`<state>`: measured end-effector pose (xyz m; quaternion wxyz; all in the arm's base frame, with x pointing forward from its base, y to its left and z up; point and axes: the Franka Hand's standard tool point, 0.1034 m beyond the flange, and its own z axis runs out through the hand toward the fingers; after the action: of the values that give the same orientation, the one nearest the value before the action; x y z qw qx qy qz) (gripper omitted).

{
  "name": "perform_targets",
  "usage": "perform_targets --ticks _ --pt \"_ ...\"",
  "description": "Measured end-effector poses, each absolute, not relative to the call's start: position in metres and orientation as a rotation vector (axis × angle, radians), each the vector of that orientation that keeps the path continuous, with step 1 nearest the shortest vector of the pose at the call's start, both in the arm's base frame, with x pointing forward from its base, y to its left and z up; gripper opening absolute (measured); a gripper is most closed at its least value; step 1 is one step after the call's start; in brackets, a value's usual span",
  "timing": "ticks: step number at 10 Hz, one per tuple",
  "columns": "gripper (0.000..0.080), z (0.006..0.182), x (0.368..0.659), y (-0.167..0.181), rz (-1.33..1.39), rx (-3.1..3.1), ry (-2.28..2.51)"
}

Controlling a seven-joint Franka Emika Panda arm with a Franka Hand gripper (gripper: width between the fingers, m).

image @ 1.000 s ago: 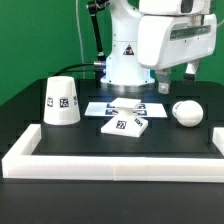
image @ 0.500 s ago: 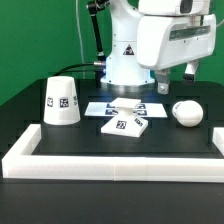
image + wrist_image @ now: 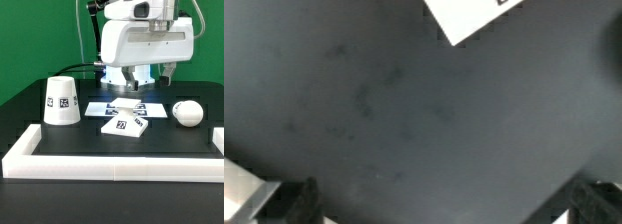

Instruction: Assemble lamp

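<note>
On the black table (image 3: 100, 140), as my exterior feed shows it, I log three loose lamp parts, none joined to another. Item one: shade (image 3: 62, 101), a white tapered cup standing mouth down toward the exterior view's left, with square tags facing the camera. Item two: base (image 3: 125, 125), a small white pyramid-shaped piece with a square top and tags on its sloping sides. It lies near the middle, just in front of the marker board (image 3: 97, 107); I cannot tell whether the two touch. Item three: bulb (image 3: 186, 112), a white ball resting on the table toward the exterior view's right, well apart from the shade. Item four: border rail (image 3: 110, 160), long and white, running along the front edge and turning back at both ends. Item five: arm (image 3: 145, 40), its white head hanging above the marker board, behind the base and clear of all three parts. Item six: gripper (image 3: 438, 205), read from my wrist feed. Its dark fingertips (image 3: 292, 200) sit at opposite sides of the picture, spread wide, with only bare table between them. Item seven: white corner (image 3: 470, 20) with a scrap of black print in the same feed; I cannot tell which piece it belongs to.
</note>
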<state>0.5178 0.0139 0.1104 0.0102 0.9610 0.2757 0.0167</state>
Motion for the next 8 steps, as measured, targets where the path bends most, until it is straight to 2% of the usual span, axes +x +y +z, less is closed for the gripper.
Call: perform_targets --ticks 4,8 --pt "0.0699 0.109 0.517 0.015 0.052 3.078 0.554" --pt "0.0699 0.095 0.490 -0.013 0.011 3.162 -0.055"
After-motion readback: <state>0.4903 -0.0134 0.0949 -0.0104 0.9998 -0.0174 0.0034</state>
